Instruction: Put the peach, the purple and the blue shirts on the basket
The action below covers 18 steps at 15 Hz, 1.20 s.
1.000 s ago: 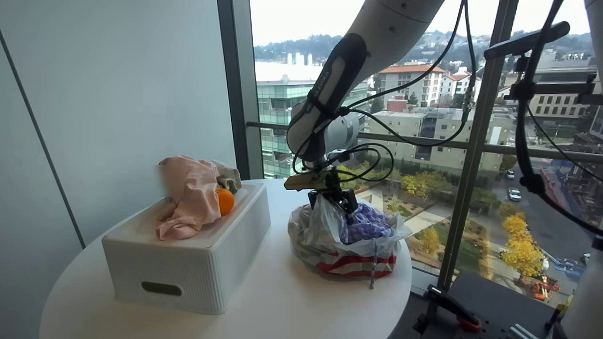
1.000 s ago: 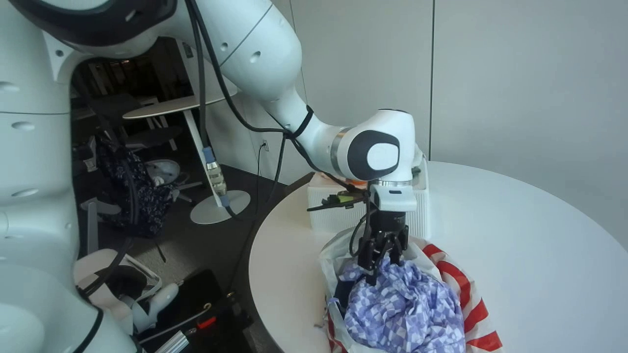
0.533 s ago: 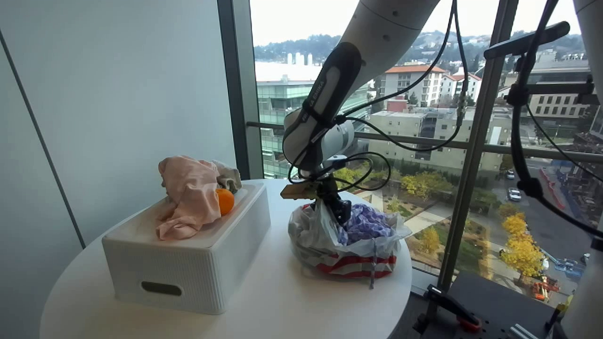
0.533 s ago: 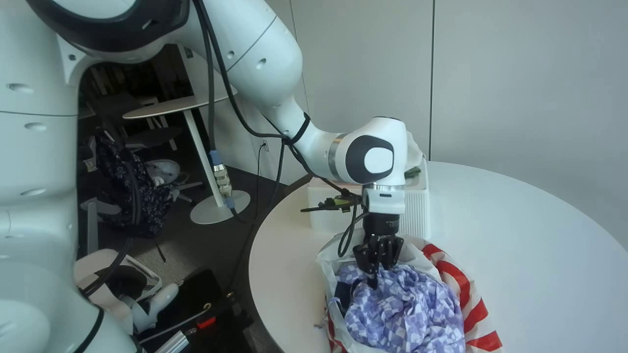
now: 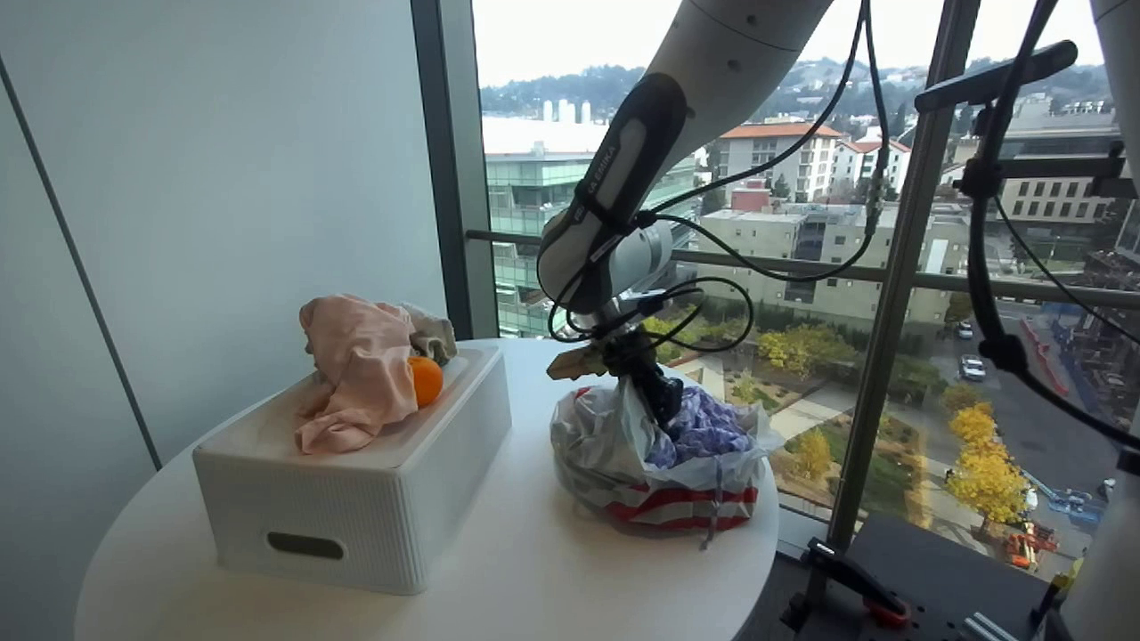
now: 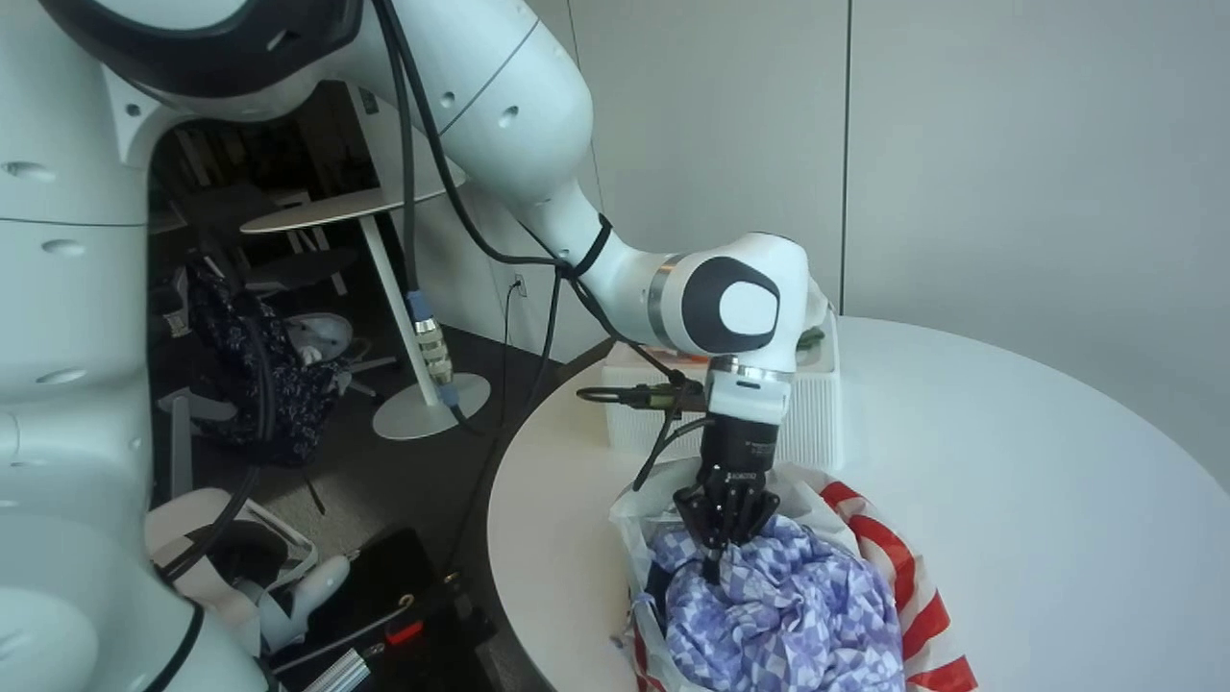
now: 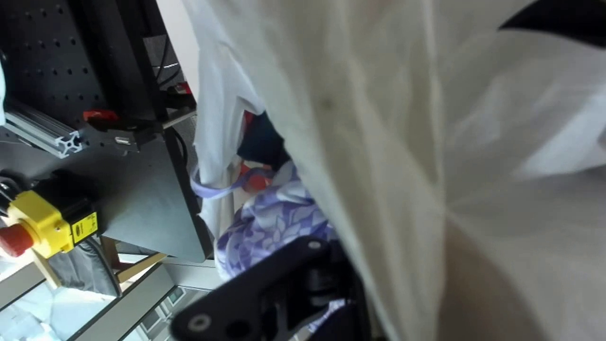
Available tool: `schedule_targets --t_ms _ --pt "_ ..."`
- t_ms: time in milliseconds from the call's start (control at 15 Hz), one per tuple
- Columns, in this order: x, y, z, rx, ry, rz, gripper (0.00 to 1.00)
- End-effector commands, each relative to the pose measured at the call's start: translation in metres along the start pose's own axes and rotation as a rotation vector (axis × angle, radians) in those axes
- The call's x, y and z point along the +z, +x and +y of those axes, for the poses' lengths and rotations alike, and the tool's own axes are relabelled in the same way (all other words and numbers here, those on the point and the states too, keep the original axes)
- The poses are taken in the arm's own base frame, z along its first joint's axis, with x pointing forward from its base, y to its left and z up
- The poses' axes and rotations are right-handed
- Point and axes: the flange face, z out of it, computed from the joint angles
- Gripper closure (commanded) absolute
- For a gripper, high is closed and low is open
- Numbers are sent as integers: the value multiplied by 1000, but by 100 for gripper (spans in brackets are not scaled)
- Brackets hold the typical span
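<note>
My gripper (image 6: 714,560) reaches down into the striped bag, shut on the purple shirt (image 6: 788,605), a crumpled white-and-purple patterned cloth. Folds of cloth cover the fingertips. In the wrist view a finger (image 7: 265,279) shows beside the purple fabric, and pale bag plastic (image 7: 369,142) hides the rest. The peach shirt (image 5: 361,356) lies heaped on top of the white basket (image 5: 307,507). A dark navy patch (image 7: 260,139) shows inside the bag next to the purple shirt; I cannot tell whether it is the blue shirt.
An orange ball or fruit (image 5: 426,381) and a grey-green cloth (image 5: 432,334) sit beside the peach shirt. The red-and-white striped plastic bag (image 5: 686,507) stands near the edge of the round table (image 5: 534,579). Windows (image 5: 802,231) stand close behind.
The jaws have come together on the purple cloth. The gripper first sank deeper, then tilted and moved sideways. The bag and purple shirt have shifted a little along with it.
</note>
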Motion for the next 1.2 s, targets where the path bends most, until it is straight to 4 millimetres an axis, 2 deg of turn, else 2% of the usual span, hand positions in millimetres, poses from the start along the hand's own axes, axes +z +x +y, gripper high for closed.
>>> schedule_targets --t_ms 0,333,667,867,1133 --pt "-23 7 25 120 -77 38 99" --pt "-60 6 46 316 -113 106 99" --pt "-106 18 77 583 -73 161 99" --pt "-146 32 98 737 -40 128 99" --pt "-219 44 133 853 106 74 99"
